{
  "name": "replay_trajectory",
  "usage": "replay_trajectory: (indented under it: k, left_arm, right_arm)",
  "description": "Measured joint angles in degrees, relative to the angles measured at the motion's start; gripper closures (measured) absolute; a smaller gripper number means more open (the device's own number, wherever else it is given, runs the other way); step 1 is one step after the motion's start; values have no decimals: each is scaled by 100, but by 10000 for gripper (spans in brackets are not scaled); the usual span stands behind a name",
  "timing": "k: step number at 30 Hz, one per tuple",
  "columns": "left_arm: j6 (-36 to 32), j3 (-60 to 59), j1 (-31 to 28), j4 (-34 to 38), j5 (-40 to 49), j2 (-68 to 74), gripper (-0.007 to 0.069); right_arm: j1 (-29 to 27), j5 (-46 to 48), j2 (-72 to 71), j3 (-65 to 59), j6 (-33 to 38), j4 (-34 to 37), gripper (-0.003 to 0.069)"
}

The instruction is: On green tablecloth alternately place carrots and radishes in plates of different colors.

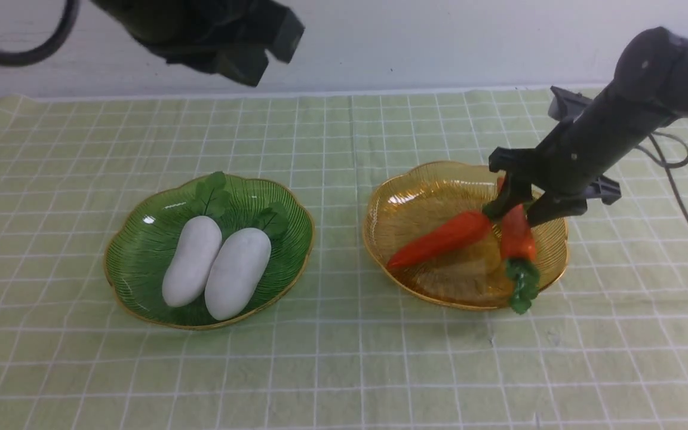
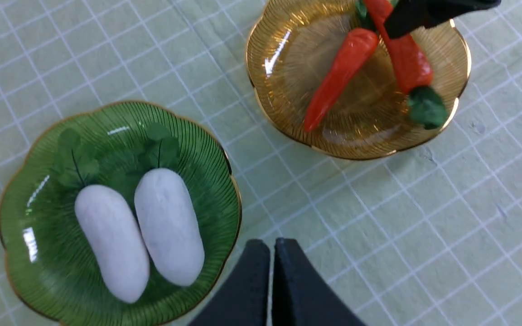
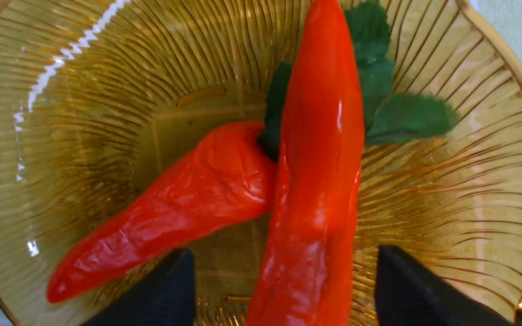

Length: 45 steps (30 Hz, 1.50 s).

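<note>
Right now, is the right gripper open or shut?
Open: the right wrist view shows the right gripper's jaws standing apart, with gaps between them and the carrot.

2 white radishes (image 2: pixel 169 226) lie inside the green plate (image 2: pixel 211 181).

Carrots (image 3: pixel 320 181): glossy, smooth w/ a few creases, plastic-look. Radishes (image 1: pixel 192 261): matt, smooth-ish. Plates, green (image 1: pixel 141 257) & amber (image 1: pixel 415 209): see-through, shiny, ribbed plastic or glass, can't tell; rims metallic gold, glossy. Tablecloth (image 1: pixel 344 370): matt cloth, slightly wrinkled. Carrot leaves (image 3: pixel 410 117): matt, fabric-like.
</note>
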<state>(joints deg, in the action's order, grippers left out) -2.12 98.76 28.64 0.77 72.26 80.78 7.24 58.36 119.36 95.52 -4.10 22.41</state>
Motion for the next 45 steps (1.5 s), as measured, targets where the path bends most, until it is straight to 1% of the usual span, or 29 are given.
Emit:
replay_trajectory:
  k: [2, 4, 6, 8, 11, 13, 14, 16, 17, 18, 19, 20, 21, 23, 24, 25, 28, 29, 30, 31, 32, 33, 34, 35, 40, 41, 43, 45]
  left_arm:
    - [25, -268, 0, 0, 0, -335, 632]
    - [82, -512, 0, 0, -6, -623, 632]
    - [160, -702, 0, 0, -33, -900, 632]
    - [212, -962, 0, -6, -104, -1214, 632]
    - [307, -1378, 0, -31, -275, -1701, 632]
    - [340, -1557, 0, -77, -366, -1893, 632]
    - [442, -1815, 0, -112, -488, -2157, 632]
    - [625, -2147, 0, -228, -666, -2490, 632]
    - [737, -2328, 0, -298, -773, -2663, 632]
    - [877, -2547, 0, -380, -939, -2858, 632]
    - [922, -2620, 0, -411, -996, -2920, 632]
    - [1052, -2868, 0, -514, -1205, -3128, 632]
    - [1087, -2937, 0, -529, -1271, -3184, 632]
    - [1244, -3300, 0, -669, -1610, -3443, 632]
    - [1309, -3457, 0, -701, -1769, -3521, 632]
    - [1365, -3636, 0, -738, -1963, -3639, 632]
    - [1452, -4049, 0, -740, -2479, -3805, 632]
    - [1477, -4115, 0, -748, -2546, -3811, 632]
    - [1490, -4162, 0, -748, -2596, -3822, 632]
    - [1498, -4175, 0, -753, -2608, -3822, 632]
    - [1506, -4227, 0, -754, -2633, -3824, 632]
    - [1511, -4276, 0, -754, -2670, -3824, 632]
    - [1513, -4306, 0, -754, -2684, -3824, 632]
    - [1521, -4352, 0, -754, -2724, -3824, 632]
    - [1521, -4457, 0, -754, -2744, -3874, 632]
    - [1521, -4480, 0, -754, -2751, -3882, 632]
    - [1521, -4712, 0, -754, -2828, -4120, 632]
    - [1521, -5087, 0, -782, -3103, -4571, 632]
  right_arm:
    - [0, 54, 0, 66, -61, -64, 82]
    - [0, 279, 0, 236, -47, -201, 46]
    - [0, 756, 0, 544, 53, -456, 41]
    - [0, 1085, -49, 985, 187, -763, 65]
    - [0, 1162, -439, 1388, 194, -1391, 174]
    - [0, 1186, -695, 1447, 169, -1571, 234]
    - [0, 1210, -1070, 1476, 151, -1734, 328]
    - [0, 1251, -1806, 1477, 139, -1784, 456]
    - [0, 1281, -2198, 1457, 134, -1784, 540]
    - [0, 1296, -2692, 1402, 121, -1784, 594]
    - [0, 1293, -2776, 1388, 119, -1784, 601]
    - [0, 1300, -3454, 1254, 87, -1778, 643]
    - [0, 1300, -3454, 1229, 75, -1778, 647]
    - [0, 1280, -4674, 600, 23, -1774, 667]
    - [0, 1176, -4953, 395, 23, -1774, 670]
    - [0, 851, -5618, -180, 23, -1771, 672]
    - [0, -1022, -7523, -2231, 23, -1771, 673]
    - [0, -1596, -7871, -2632, 23, -1771, 673]
    - [0, -2191, -8448, -3312, 23, -1767, 673]
    - [0, -2342, -8448, -3312, 23, -1760, 673]
    - [0, -3057, -9009, -3973, 23, -1746, 673]
    - [0, -3451, -9534, -4593, 23, -1747, 673]
    - [0, -4016, -9827, -4943, 23, -1747, 673]
    - [0, -4694, -10502, -5773, 23, -1732, 673]
    - [0, -5517, -11705, -7259, 5, -1677, 673]
    - [0, -5540, -11767, -7292, 5, -1677, 673]
    - [0, -5911, -11986, -7584, 67, -1682, 673]
    - [0, -6159, -12025, -7714, 160, -1682, 673]
